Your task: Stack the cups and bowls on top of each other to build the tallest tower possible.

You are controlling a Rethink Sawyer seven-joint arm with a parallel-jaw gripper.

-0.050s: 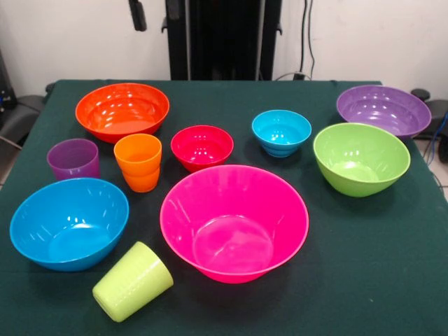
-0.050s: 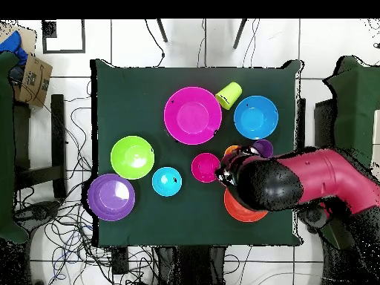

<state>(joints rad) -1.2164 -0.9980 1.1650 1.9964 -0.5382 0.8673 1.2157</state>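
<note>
Five large bowls sit apart on the table: pink (image 1: 234,220), orange (image 1: 122,108), blue (image 1: 68,222), lime green (image 1: 360,157) and purple (image 1: 383,110). Between them stand a small red bowl (image 1: 201,147) and a ridged light blue bowl (image 1: 281,131). The purple cup (image 1: 73,159) and orange cup (image 1: 138,162) are upright. The lime green cup (image 1: 133,281) lies on its side at the front. No tower shows; nothing rests on anything else. My gripper (image 1: 137,14) hangs high above the orange bowl, only a dark tip showing. The red arm (image 2: 312,182) covers that bowl from overhead.
A dark green cloth covers the table (image 1: 378,280). Cables trail over the floor (image 2: 67,223) around it, and a cardboard box (image 2: 33,78) sits beside one edge.
</note>
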